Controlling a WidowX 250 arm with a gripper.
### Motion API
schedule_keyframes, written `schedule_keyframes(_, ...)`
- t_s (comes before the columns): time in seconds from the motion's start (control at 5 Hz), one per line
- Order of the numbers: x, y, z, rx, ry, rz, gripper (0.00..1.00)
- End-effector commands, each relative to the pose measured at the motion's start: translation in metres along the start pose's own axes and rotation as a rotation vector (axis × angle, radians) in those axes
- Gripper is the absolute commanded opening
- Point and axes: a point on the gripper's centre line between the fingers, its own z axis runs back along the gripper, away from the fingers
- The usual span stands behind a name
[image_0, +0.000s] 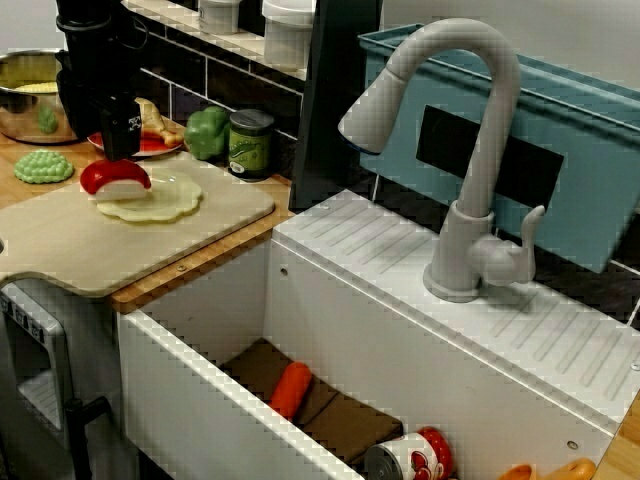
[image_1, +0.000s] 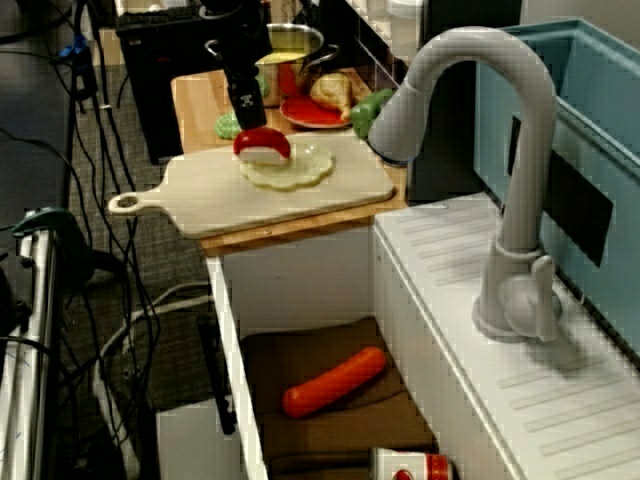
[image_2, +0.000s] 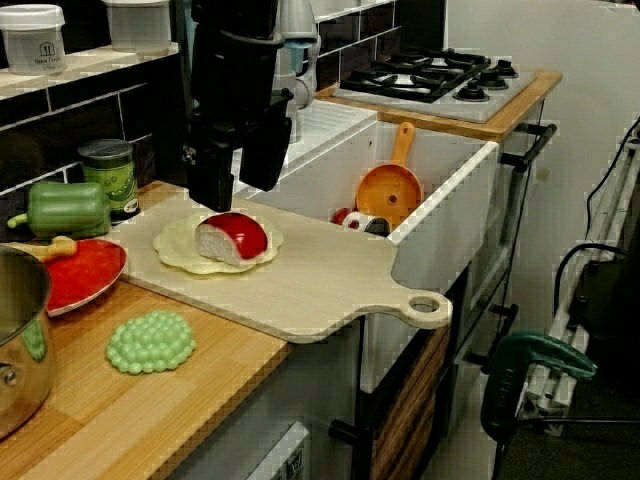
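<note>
Nearest, in the view from the desk end, a steel pot (image_2: 18, 345) and a knobbly green lump (image_2: 150, 341) on the desk (image_2: 200, 400). Beyond, on the cutting board (image_2: 320, 285), a red-and-white slice (image_2: 232, 238) lying on a pale scalloped disc (image_2: 175, 248) (red skin up, white flank showing). Just above it, the pincer (image_2: 238, 195), jaws apart, clamped on nothing. Best lowered straight, fingers straddling the slice, then closed gently without dragging the disc.

end effector (image_2: 237, 195) upper part cropped, pot (image_2: 15, 335) cut at left edge
</note>
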Motion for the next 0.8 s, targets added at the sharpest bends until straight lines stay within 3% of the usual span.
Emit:
schedule_keyframes(0.0, 0.0029, 0.0094, 0.0047, 0.038, -0.051, 0.011, 1.00)
schedule_keyframes(0.6, 0.0002, 0.0040, -0.0032, 0.040, -0.078, 0.037, 1.00)
